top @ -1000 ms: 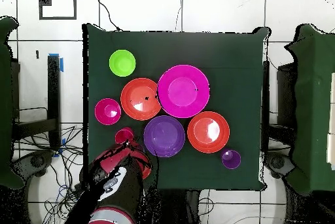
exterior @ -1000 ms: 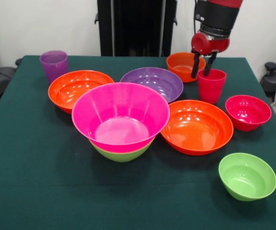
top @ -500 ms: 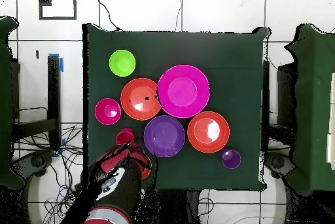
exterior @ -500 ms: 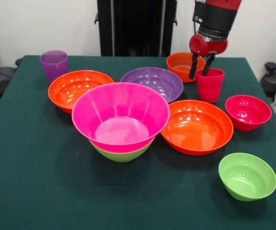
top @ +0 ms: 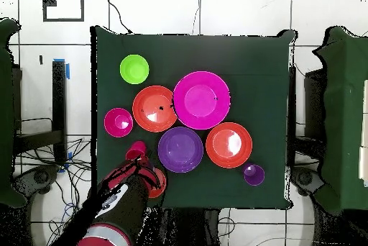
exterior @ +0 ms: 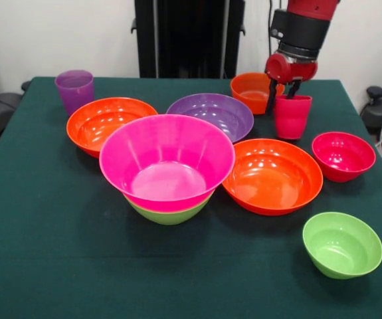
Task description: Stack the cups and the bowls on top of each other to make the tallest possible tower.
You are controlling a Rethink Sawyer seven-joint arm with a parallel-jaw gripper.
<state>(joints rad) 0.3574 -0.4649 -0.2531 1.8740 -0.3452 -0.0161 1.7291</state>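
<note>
My gripper (exterior: 281,95) stands at the far right of the table, shut on the rim of the red-pink cup (exterior: 292,118), one finger inside and one outside. The cup hangs upright just above the cloth; it also shows in the overhead view (top: 136,148). The tower (exterior: 167,159) is a wide hot pink bowl nested in a lime green bowl (exterior: 169,212) at the table's middle. The purple cup (exterior: 75,90) stands at the far left. A small orange bowl (exterior: 250,90) sits just behind my gripper.
Loose bowls ring the tower: an orange one (exterior: 107,123) at left, a purple one (exterior: 210,114) behind, an orange one (exterior: 272,174) at right, a small red-pink one (exterior: 343,155) and a small lime green one (exterior: 342,244). The green table (exterior: 44,266) has bare cloth at the front.
My gripper has stayed about where it was, and so has the red-pink cup.
</note>
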